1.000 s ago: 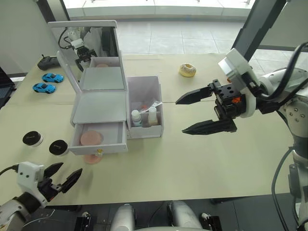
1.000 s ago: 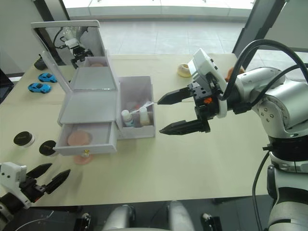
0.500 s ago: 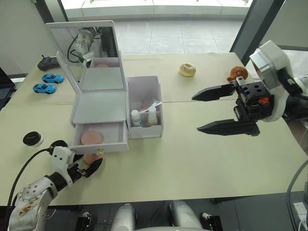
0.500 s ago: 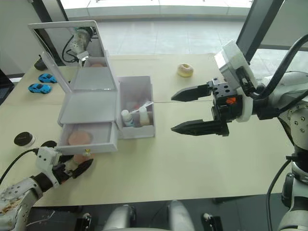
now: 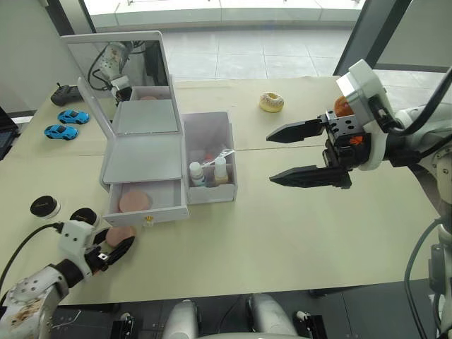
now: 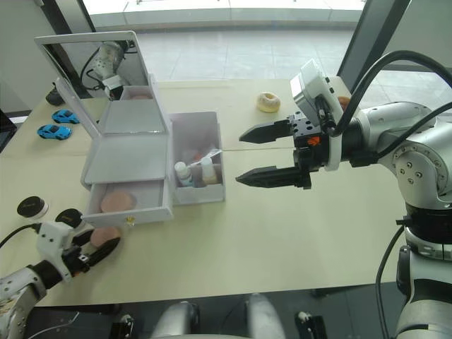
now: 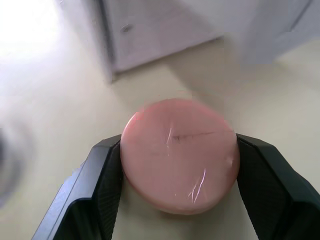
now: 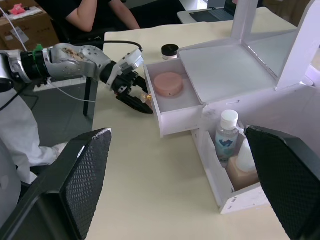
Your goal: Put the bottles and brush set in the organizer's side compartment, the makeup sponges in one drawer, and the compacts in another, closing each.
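Observation:
The white organizer (image 5: 141, 157) stands open under its raised mirror lid. Its bottom drawer (image 5: 145, 205) is pulled out with one pink makeup sponge (image 5: 133, 201) inside. Two bottles (image 5: 209, 171) stand in the side compartment (image 5: 209, 127), with what looks like the clear-wrapped brush set (image 5: 224, 152) behind them. My left gripper (image 5: 111, 244) is at the table's front left, shut on a second pink sponge (image 7: 179, 152) just in front of the drawer. Two black compacts (image 5: 44, 206) (image 5: 84, 215) lie left of it. My right gripper (image 5: 270, 159) hovers open to the right of the side compartment.
A donut (image 5: 270, 102) and a brown object (image 5: 340, 106) lie at the back right. Two blue toy cars (image 5: 61, 131) and a black controller (image 5: 59, 92) sit at the back left. A seated person (image 8: 100, 15) shows beyond the table in the right wrist view.
My left gripper came up from the front-left corner to the loose pink sponge and closed around it. My right gripper swung away right, then came back left toward the side compartment.

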